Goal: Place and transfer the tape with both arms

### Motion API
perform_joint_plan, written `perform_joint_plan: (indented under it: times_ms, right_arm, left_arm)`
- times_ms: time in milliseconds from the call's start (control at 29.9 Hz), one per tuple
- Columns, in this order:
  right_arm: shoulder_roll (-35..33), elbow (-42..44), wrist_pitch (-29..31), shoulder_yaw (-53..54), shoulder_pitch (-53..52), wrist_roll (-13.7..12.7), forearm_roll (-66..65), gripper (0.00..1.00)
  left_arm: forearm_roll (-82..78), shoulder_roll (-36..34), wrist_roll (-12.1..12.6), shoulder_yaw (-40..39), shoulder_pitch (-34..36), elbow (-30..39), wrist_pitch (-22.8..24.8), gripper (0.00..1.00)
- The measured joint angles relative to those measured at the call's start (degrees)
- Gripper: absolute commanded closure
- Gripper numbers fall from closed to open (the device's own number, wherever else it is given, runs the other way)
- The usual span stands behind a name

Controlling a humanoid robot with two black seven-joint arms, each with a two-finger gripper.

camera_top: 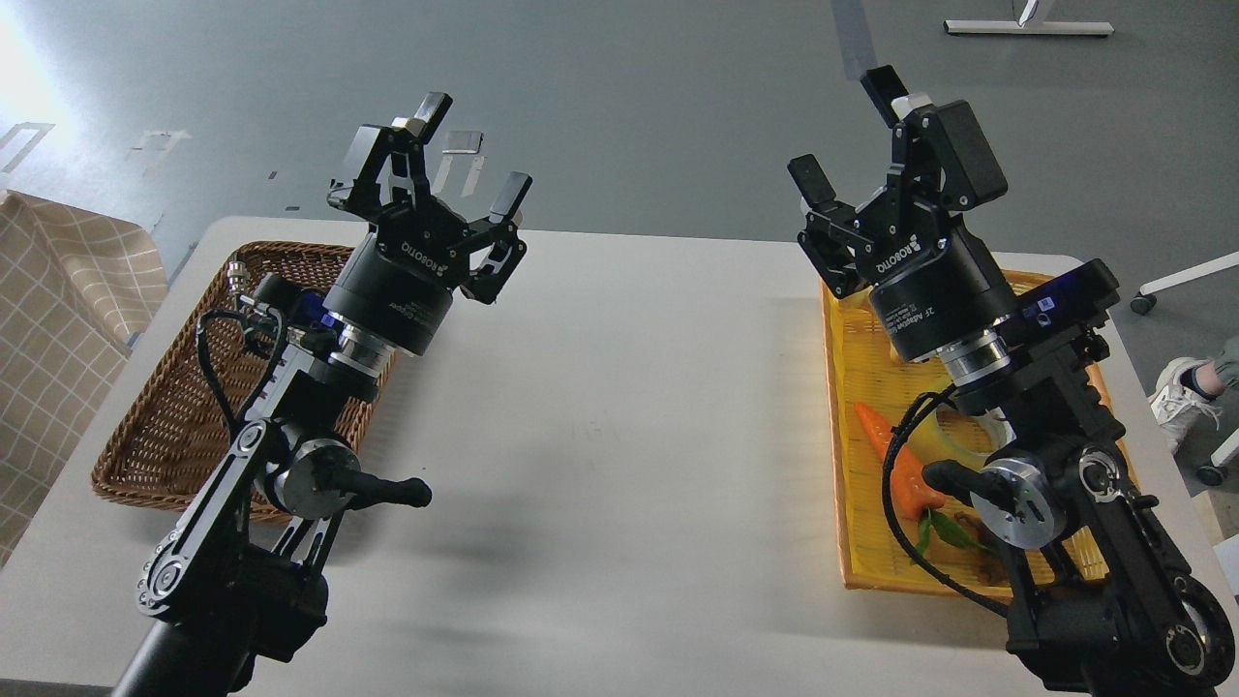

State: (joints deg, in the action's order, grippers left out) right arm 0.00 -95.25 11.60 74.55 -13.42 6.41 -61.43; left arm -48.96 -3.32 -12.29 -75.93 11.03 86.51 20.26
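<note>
On right side, tape [953, 438] lies in yellow tray [844, 407], mostly hidden under right arm, beside toy carrot [895, 463]. Right claw [857, 136] wide, empty; left claw [471, 155] wide, empty, up and to the right of wicker basket [165, 426]. Risk: blind reach, fingers catch carrot or tray wall.
</note>
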Motion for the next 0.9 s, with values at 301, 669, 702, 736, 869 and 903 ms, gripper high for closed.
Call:
perform_joint_plan:
  times_ms: [301, 669, 702, 736, 869, 903]
  right_arm:
    - [0.0, -0.35, 0.0, -0.18, 0.38, -0.02, 0.0, 0.01]
    - [0.0, -2.2, 0.0, -0.44, 0.4, -0.02, 0.0, 0.01]
    - [0.0, -2.54, 0.0, -0.49, 0.41, -0.02, 0.0, 0.01]
    - [0.0, -2.8, 0.0, -0.51, 0.41, -0.02, 0.0, 0.01]
    - [0.0, -3.01, 0.0, -0.56, 0.41, -0.17, 0.0, 0.01]
    - [0.0, -2.99, 0.0, -0.59, 0.41, -0.23, 0.0, 0.01]
  left_arm:
    - [0.0, 0.68, -0.02, -0.06, 0.14, -0.08, -0.09, 0.02]
    - [-0.04, 1.33, 0.14, 0.47, 0.71, 0.06, -0.09, 0.02]
    - [-0.06, 1.61, 0.14, 0.54, 0.79, 0.06, -0.11, 0.02]
    - [-0.07, 1.98, 0.14, 0.57, 0.85, 0.06, -0.12, 0.02]
    - [-0.15, 2.39, 0.24, 0.64, 0.87, 0.2, -0.13, 0.02]
    - [-0.16, 2.24, 0.24, 0.64, 0.8, 0.24, -0.13, 0.02]
